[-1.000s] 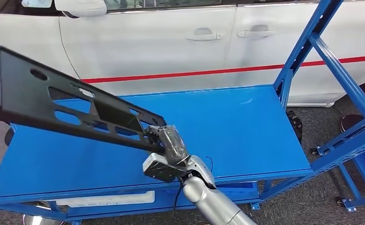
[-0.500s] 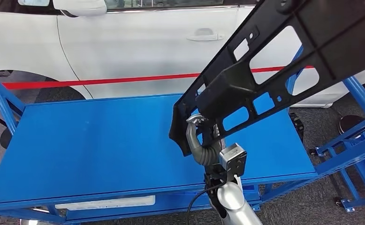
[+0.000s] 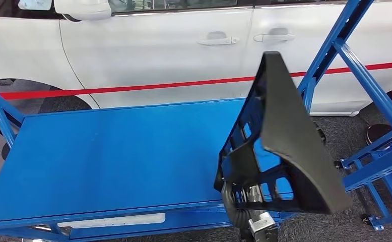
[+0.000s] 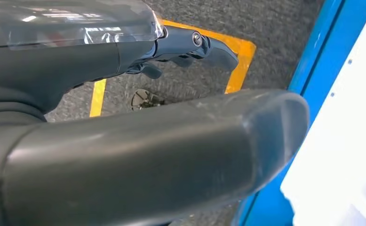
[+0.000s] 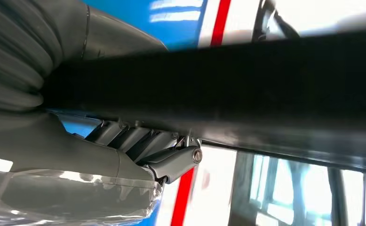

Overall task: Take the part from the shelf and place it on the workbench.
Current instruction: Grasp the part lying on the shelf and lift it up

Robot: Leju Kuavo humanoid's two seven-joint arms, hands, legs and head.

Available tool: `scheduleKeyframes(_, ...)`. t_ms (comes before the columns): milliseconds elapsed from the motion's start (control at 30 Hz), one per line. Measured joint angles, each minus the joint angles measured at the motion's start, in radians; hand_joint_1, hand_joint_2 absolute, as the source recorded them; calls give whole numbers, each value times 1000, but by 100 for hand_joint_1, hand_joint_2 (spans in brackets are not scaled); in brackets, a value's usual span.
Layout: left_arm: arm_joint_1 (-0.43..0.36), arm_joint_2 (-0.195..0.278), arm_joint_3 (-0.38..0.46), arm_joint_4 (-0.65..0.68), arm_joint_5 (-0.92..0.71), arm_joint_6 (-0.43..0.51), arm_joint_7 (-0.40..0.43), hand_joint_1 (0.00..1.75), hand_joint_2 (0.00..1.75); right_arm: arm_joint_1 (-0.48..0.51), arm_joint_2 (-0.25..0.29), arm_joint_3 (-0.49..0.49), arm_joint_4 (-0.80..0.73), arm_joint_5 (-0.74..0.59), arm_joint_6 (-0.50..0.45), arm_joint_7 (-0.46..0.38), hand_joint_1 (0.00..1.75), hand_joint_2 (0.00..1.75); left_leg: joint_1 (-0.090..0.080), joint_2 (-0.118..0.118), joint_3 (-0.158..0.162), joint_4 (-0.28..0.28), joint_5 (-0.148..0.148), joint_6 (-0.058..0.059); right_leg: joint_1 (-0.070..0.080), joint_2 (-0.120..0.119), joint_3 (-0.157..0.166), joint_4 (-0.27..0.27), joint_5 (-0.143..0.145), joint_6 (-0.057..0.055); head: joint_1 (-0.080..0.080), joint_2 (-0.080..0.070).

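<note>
A white car (image 3: 174,45) with a red stripe along its doors stands behind everything. In front of it is the blue bench (image 3: 108,156), its flat top bare on the left and middle, with blue frame posts (image 3: 335,45) rising at its right end.

The part (image 3: 289,146), a long black plastic panel with cut-out openings, stands steeply on end above the right end of the bench, its narrow upper tip high against the car door and its broad lower edge near the bench's front edge. Whether it touches the bench top I cannot tell.

The right hand (image 3: 237,201) reaches up from below at the part's lower end and holds it; in the right wrist view the hand (image 5: 124,146) has its dark fingers (image 5: 139,139) pressed against the underside of the black panel (image 5: 242,94), the thumb on the other side.

In the left wrist view, the left hand (image 4: 162,89) hangs over grey floor with yellow tape (image 4: 237,61), its thumb and fingers apart and holding nothing.
</note>
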State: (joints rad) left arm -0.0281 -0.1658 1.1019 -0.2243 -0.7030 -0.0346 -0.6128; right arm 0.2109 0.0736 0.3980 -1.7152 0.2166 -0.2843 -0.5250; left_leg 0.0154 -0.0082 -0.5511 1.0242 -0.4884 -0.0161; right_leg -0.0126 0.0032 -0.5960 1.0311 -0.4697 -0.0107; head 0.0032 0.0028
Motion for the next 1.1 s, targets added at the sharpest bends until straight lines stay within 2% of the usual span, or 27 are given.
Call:
scheduleKeyframes(33,0,-1,3,0,0,0,1,0,0,16,0,-7,-6,10,-14,-10,175,175,1,1,-5,17,-19,-4,-1,-2,-1,-3,3,-7,-2,0)
scheduleKeyframes(67,1,-1,5,0,-1,0,2,0,0,33,0,-13,-13,21,-26,-22,175,175,2,2,-19,57,-52,-8,-2,-4,-3,-6,7,-14,-3,0)
scheduleKeyframes(133,1,-2,9,0,-4,-1,4,0,0,62,1,-21,-23,37,-44,-41,175,175,3,3,-61,179,-132,-13,0,-7,-11,-6,13,-23,-6,0)
scheduleKeyframes(167,1,-3,12,0,-6,-1,5,0,0,75,1,-24,-27,41,-49,-48,175,175,3,3,-78,235,-160,-14,3,-8,-17,-6,16,-25,-6,0)
scheduleKeyframes(200,1,-3,13,0,-8,-1,5,0,0,84,1,-27,-29,42,-52,-52,175,175,3,3,-78,259,-168,-13,5,-9,-22,-4,20,-26,-6,0)
scheduleKeyframes(233,1,-4,15,0,-10,-1,6,0,0,91,1,-29,-30,42,-53,-54,175,175,3,3,-61,245,-158,-11,7,-9,-28,-3,25,-27,-6,0)
scheduleKeyframes(267,0,-4,17,0,-11,-1,6,0,0,97,1,-31,-32,43,-53,-55,175,175,2,3,-25,192,-132,-6,8,-8,-33,-1,29,-26,-6,0)
scheduleKeyframes(333,-4,-4,19,0,-14,-1,7,0,0,103,3,-34,-36,44,-54,-55,175,175,-4,4,63,45,-82,7,11,-7,-40,1,39,-21,-6,0)
scheduleKeyframes(367,-7,-4,20,0,-15,-1,7,0,0,105,4,-35,-38,44,-55,-56,175,175,-8,4,90,-6,-67,13,11,-7,-42,1,45,-15,-6,0)
scheduleKeyframes(400,-9,-4,21,0,-17,-1,7,0,0,105,5,-36,-38,44,-55,-57,175,175,-12,5,101,-31,-61,18,10,-8,-42,0,51,-8,-6,0)
scheduleKeyframes(467,-10,-4,22,0,-20,-2,7,0,0,106,8,-38,-39,45,-55,-59,175,175,-16,4,96,-37,-47,28,8,-9,-43,-5,64,6,-6,0)
scheduleKeyframes(500,-9,-5,23,0,-22,-3,8,0,0,107,8,-38,-41,46,-56,-61,175,175,-15,7,92,-41,-35,34,6,-8,-45,-4,62,11,-5,0)
scheduleKeyframes(533,-10,-5,23,0,-23,-4,8,0,0,107,9,-38,-43,47,-57,-63,175,175,-12,9,84,-46,-23,42,6,-7,-52,7,44,16,-4,0)
scheduleKeyframes(567,-10,-5,23,0,-24,-5,8,0,0,108,9,-38,-46,48,-58,-64,175,175,-9,12,74,-51,-9,48,5,-5,-63,36,8,20,-2,0)
scheduleKeyframes(633,-12,-5,24,0,-27,-7,9,0,0,108,9,-39,-48,51,-59,-66,175,175,-8,16,49,-52,11,56,1,-4,-94,144,-93,28,1,0)
scheduleKeyframes(667,-12,-5,24,0,-29,-9,9,0,0,108,9,-39,-49,52,-59,-66,175,175,-8,17,36,-50,20,55,-1,-4,-106,204,-127,32,2,0)
scheduleKeyframes(700,-12,-5,24,0,-30,-10,9,0,0,108,9,-40,-49,53,-60,-66,175,175,-8,18,23,-47,29,53,-3,-4,-108,247,-139,36,3,0)
scheduleKeyframes(733,-12,-5,24,0,-31,-10,10,0,0,108,9,-40,-49,54,-61,-66,175,175,-8,18,9,-43,36,51,-5,-4,-95,259,-129,39,3,0)
scheduleKeyframes(767,-12,-5,24,0,-32,-11,10,0,0,108,9,-40,-49,55,-62,-66,175,175,-7,19,-5,-37,43,47,-7,-4,-63,235,-103,41,3,0)
scheduleKeyframes(800,-12,-5,24,0,-33,-12,12,0,0,107,9,-40,-49,56,-63,-66,175,175,-6,18,-18,-30,48,43,-10,-4,-15,178,-77,42,4,0)
scheduleKeyframes(867,-12,-5,24,0,-37,-12,14,0,0,106,9,-40,-50,59,-64,-66,175,175,-7,17,-39,-13,55,33,-10,-2,83,41,-64,37,4,0)
scheduleKeyframes(900,-13,-5,24,0,-39,-12,14,0,0,105,9,-40,-51,59,-64,-66,175,175,-8,16,-44,-8,58,27,-8,-1,109,-4,-70,32,4,0)
scheduleKeyframes(933,-13,-5,24,0,-41,-12,15,0,0,104,9,-40,-52,60,-65,-66,175,175,-9,16,-47,-5,64,21,-4,0,119,-25,-77,25,4,0)
scheduleKeyframes(1000,-12,-5,25,0,-45,-12,18,0,0,104,9,-40,-53,61,-65,-66,175,175,-6,14,-52,-3,71,6,-3,-2,109,-29,-67,7,5,0)
scheduleKeyframes(1033,-11,-4,25,0,-47,-12,19,0,0,103,9,-40,-53,61,-64,-65,175,175,-5,13,-59,6,59,-1,-4,-3,100,-30,-58,-3,4,0)
scheduleKeyframes(1067,-11,-4,26,0,-49,-12,21,0,0,103,10,-40,-53,61,-63,-65,175,175,-3,12,-70,30,28,-6,-6,-6,90,-33,-47,-13,3,0)
scheduleKeyframes(1100,-11,-3,26,0,-51,-13,23,0,0,103,10,-40,-53,61,-61,-64,175,175,-2,11,-84,75,-19,-10,-6,-8,79,-33,-37,-21,1,0)
